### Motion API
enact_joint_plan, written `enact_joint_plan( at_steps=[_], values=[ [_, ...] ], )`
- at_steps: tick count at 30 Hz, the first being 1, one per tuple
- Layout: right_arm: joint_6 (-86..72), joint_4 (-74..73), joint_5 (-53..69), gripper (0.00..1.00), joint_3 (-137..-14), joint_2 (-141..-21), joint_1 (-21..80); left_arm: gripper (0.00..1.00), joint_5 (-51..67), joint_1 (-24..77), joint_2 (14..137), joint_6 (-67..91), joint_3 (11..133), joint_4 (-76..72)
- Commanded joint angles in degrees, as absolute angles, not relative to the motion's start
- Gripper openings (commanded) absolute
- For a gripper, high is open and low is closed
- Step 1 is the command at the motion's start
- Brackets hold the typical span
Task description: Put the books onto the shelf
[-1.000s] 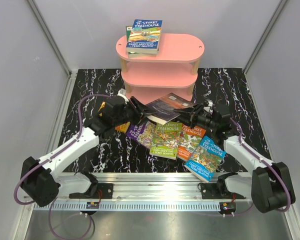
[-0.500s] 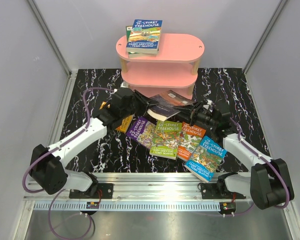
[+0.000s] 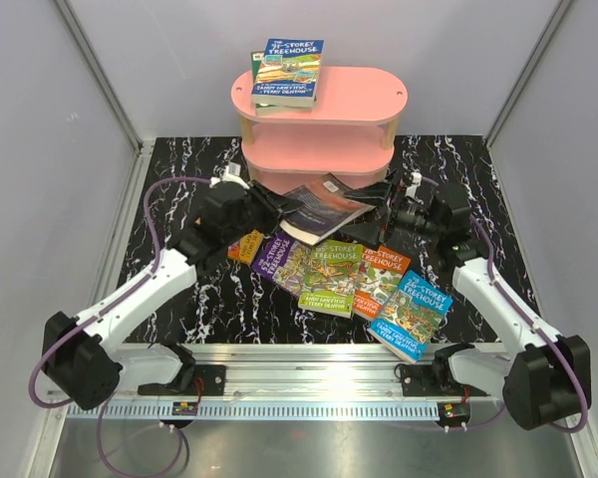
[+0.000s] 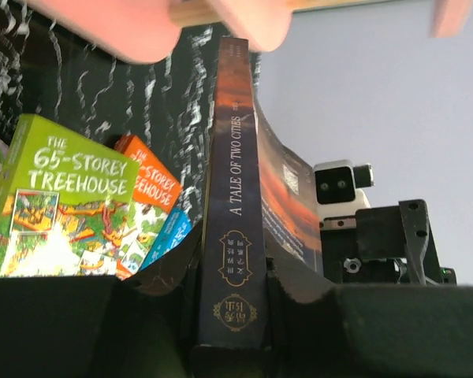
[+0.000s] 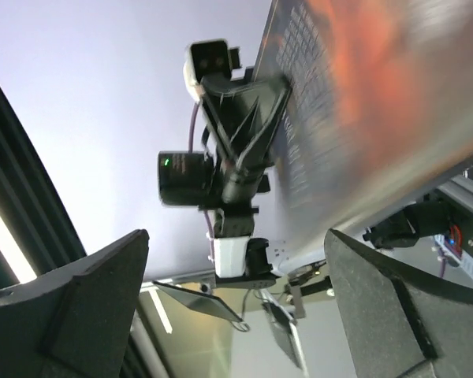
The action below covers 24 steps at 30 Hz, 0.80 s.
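Grip on dark book before pink shelf
Left gripper is clamped on the spine of "A Tale of Two Cities"; right gripper gapes wide at its opposite edge.

White arm links, black joints, purple cables

Left arm, jaws clamped, right arm, jaws wide apart
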<state>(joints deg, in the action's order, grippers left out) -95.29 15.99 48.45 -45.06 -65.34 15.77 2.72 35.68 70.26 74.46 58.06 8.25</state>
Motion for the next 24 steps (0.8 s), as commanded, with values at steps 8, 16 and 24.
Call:
enact_joint_plan(
  at_steps=[8, 16, 24],
  values=[
    [-85.9, 6.1, 53.6, 1.0, -51.9, -56.5, 15.9, 0.0, 10.9, 22.9, 68.5, 67.2, 54.6, -15.7],
    [-84.7, 4.5, 54.9, 1.0, -52.4, -56.9, 15.9, 0.0, 21.5, 20.1, 78.3, 74.3, 58.7, -34.9],
    [-84.6, 4.4, 55.7, 1.0, -52.6, -57.4, 15.7, 0.0, 16.5, 17.8, 80.2, 80.4, 54.2, -45.8]
  ],
)
